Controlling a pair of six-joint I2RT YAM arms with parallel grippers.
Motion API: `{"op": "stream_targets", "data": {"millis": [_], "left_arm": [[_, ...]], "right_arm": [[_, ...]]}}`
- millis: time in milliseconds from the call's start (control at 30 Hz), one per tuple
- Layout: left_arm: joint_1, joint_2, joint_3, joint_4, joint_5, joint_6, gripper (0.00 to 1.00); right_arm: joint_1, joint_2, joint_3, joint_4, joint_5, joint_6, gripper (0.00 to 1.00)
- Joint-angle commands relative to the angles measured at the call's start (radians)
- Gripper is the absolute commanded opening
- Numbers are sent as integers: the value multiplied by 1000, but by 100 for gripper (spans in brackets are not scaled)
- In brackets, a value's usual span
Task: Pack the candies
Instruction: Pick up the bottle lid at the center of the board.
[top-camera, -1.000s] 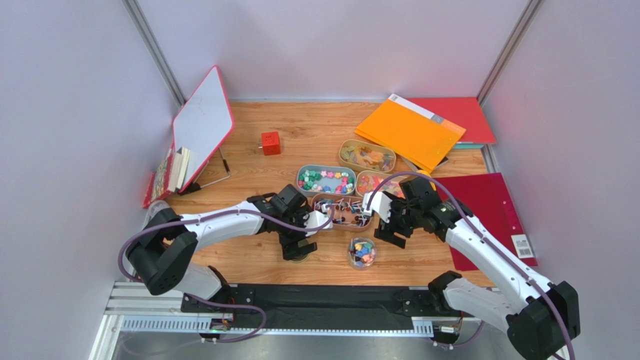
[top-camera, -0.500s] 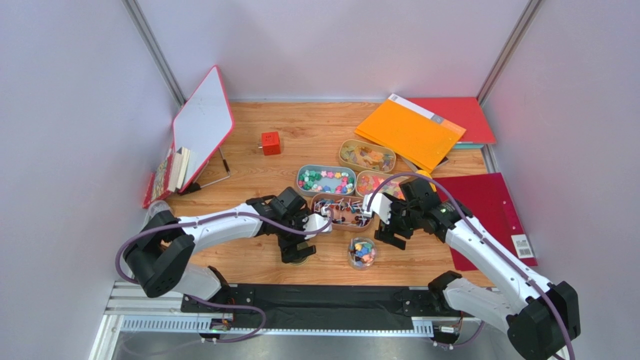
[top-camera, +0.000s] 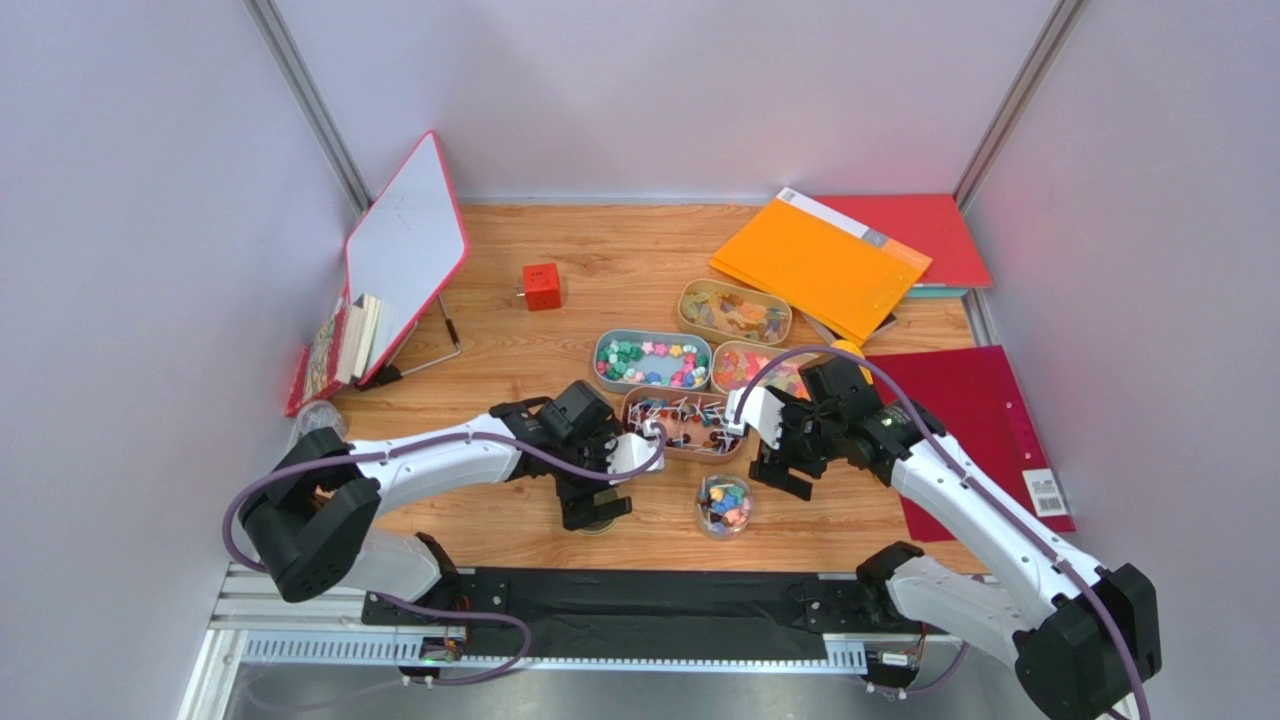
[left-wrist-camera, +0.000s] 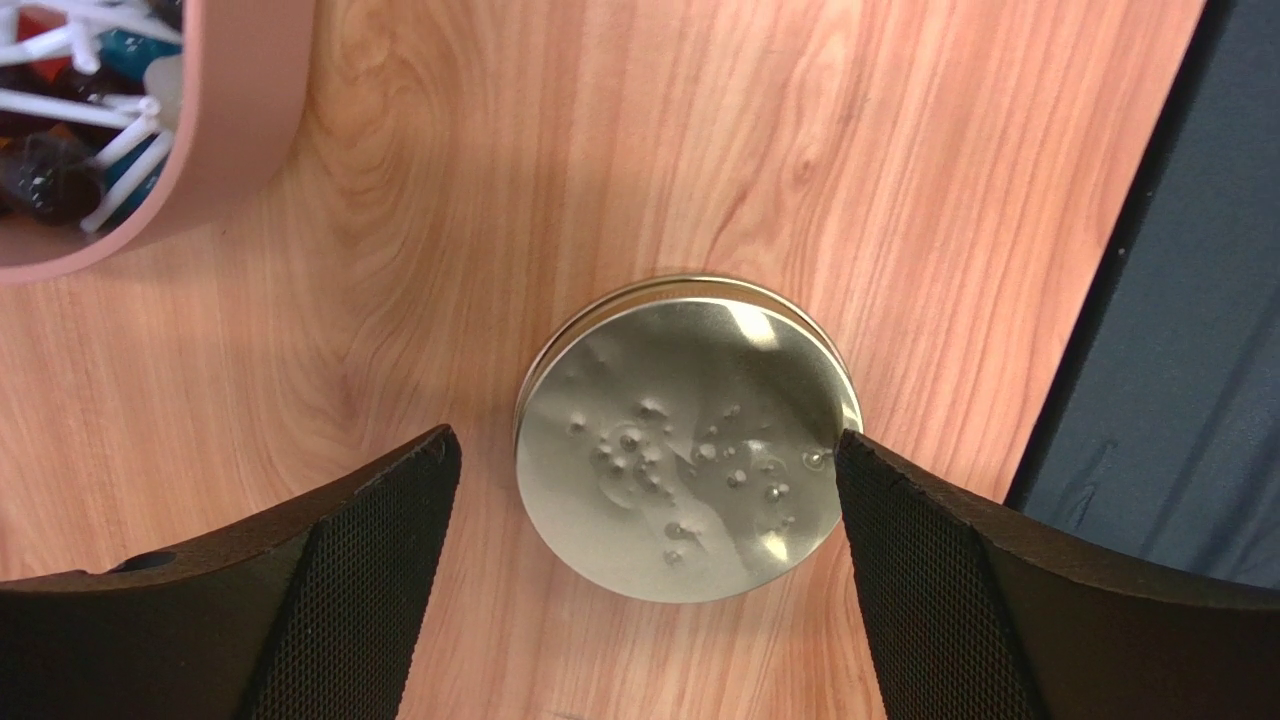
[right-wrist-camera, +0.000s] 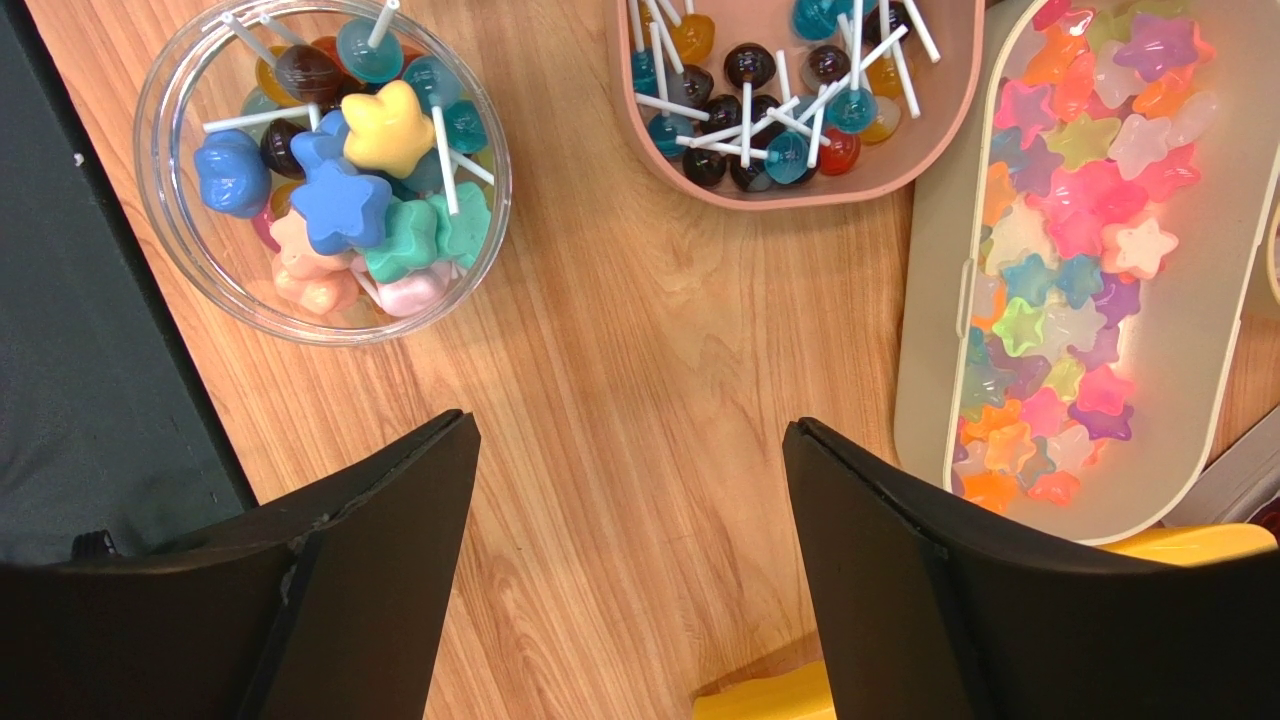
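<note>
A glass jar (right-wrist-camera: 181, 263) holds several candies (right-wrist-camera: 346, 203): star gummies and lollipops. It stands near the front edge in the top view (top-camera: 723, 506). My right gripper (right-wrist-camera: 631, 435) is open and empty over bare wood just right of the jar, also seen from above (top-camera: 781, 465). My left gripper (left-wrist-camera: 639, 450) is open around the round metal lid (left-wrist-camera: 688, 447), which lies flat on the wood. The right fingertip (left-wrist-camera: 902, 525) touches the lid's edge and the left fingertip (left-wrist-camera: 391, 510) stands apart. From above the left gripper (top-camera: 595, 503) covers the lid.
A pink tray of lollipops (right-wrist-camera: 902, 158) and a tray of star gummies (right-wrist-camera: 924, 345) lie behind the jar. Two further candy trays (top-camera: 652, 360) (top-camera: 733, 314), a red cube (top-camera: 543, 285), an orange folder (top-camera: 819, 267), red folders (top-camera: 977, 428) and a whiteboard (top-camera: 403, 248) are on the table. A black strip (left-wrist-camera: 1172, 330) borders the near edge.
My left gripper has shifted slightly toward the near edge, over the lid. The right arm has barely moved.
</note>
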Motion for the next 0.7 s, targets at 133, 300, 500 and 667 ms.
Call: {"op": "stream_targets", "data": {"millis": [133, 300, 500, 667], "left_arm": [[-32, -16, -11, -11, 0, 5, 100], [-32, -43, 4, -77, 30, 39, 100], [-38, -54, -5, -92, 29, 54, 100], [-80, -53, -27, -74, 0, 60, 100]], "right_arm": [[-4, -6, 12, 9, -18, -18, 80], [-6, -8, 12, 1, -25, -24, 80], [-6, -5, 6, 9, -27, -24, 80], [-4, -6, 4, 9, -25, -22, 80]]}}
